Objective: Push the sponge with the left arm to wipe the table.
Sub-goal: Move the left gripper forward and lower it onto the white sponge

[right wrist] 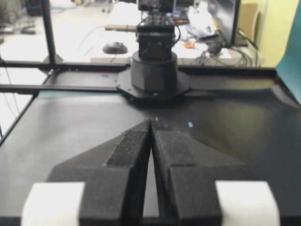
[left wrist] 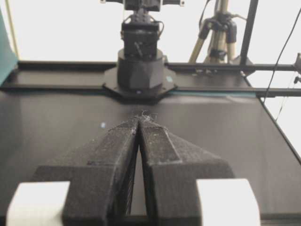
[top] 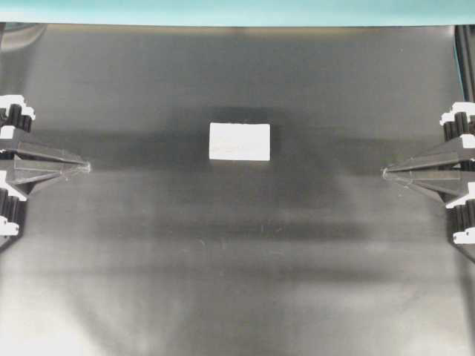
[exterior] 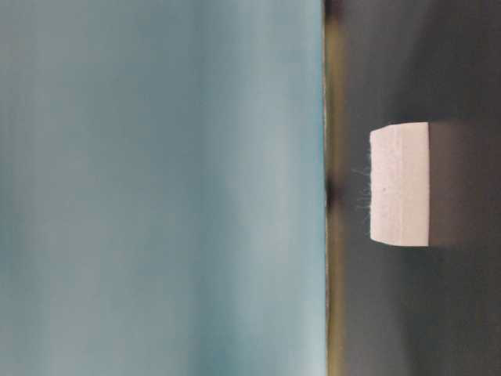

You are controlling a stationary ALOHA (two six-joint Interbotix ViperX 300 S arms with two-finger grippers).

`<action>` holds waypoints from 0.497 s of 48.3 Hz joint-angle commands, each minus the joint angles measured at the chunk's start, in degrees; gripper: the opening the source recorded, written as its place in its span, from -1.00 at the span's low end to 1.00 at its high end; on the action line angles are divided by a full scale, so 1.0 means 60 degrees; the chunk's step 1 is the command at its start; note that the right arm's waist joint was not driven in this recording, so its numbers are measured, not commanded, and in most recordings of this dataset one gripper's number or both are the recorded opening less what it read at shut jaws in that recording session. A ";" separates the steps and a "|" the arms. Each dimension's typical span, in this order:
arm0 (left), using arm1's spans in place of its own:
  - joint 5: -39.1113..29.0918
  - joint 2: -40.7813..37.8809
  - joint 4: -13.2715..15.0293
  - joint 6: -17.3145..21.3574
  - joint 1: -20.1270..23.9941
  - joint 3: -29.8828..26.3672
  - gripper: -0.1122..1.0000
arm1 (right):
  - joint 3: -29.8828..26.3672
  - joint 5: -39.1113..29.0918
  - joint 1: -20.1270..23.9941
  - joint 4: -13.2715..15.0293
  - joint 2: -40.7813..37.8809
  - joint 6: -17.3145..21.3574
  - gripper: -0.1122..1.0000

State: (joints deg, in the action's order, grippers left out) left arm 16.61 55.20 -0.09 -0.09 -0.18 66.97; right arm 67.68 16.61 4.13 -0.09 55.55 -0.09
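Note:
The sponge (top: 239, 142) is a small white block lying flat near the middle of the dark table (top: 223, 282); the table-level view shows its side (exterior: 400, 183). My left gripper (top: 87, 167) points right from the left edge, shut with its tips touching, well apart from the sponge. In its wrist view the left gripper (left wrist: 140, 118) holds nothing but wisps of fluff at the tips, and the sponge does not show. My right gripper (top: 385, 173) points left from the right edge, also shut and empty, as its own view shows (right wrist: 151, 121).
A teal strip (top: 237, 11) runs along the table's far edge. The opposite arm's base (left wrist: 139, 66) stands across the table in each wrist view (right wrist: 154, 66). A tiny pale fleck (left wrist: 102, 125) lies on the sheet. A tripod and frame bars (left wrist: 216, 33) stand beyond the table.

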 commanded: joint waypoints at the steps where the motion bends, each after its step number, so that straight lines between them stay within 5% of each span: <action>1: -0.0044 -0.0688 -0.0381 -0.0308 0.0059 -0.0103 -0.71 | 0.0015 0.0044 0.0000 -0.0015 -0.0103 -0.0044 -0.74; 5: -0.0059 -0.1377 -0.0381 -0.0659 0.0220 -0.0220 -0.76 | 0.0220 -0.0073 0.0000 -0.0015 -0.0044 -0.0044 -0.59; 10: 0.0000 -0.2402 -0.0396 -0.1040 0.0557 -0.0483 -0.80 | 0.0352 -0.0381 0.0000 -0.0015 0.0000 0.0088 -0.76; 24: 0.0366 -0.4995 -0.0396 -0.1362 0.1377 -0.1714 -0.79 | 0.0571 -0.0996 0.0000 -0.0015 0.0205 0.0088 -0.78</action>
State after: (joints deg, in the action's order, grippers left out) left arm 17.67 29.27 -2.29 -8.17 7.03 60.38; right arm 71.19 10.63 4.13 -0.09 56.78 0.00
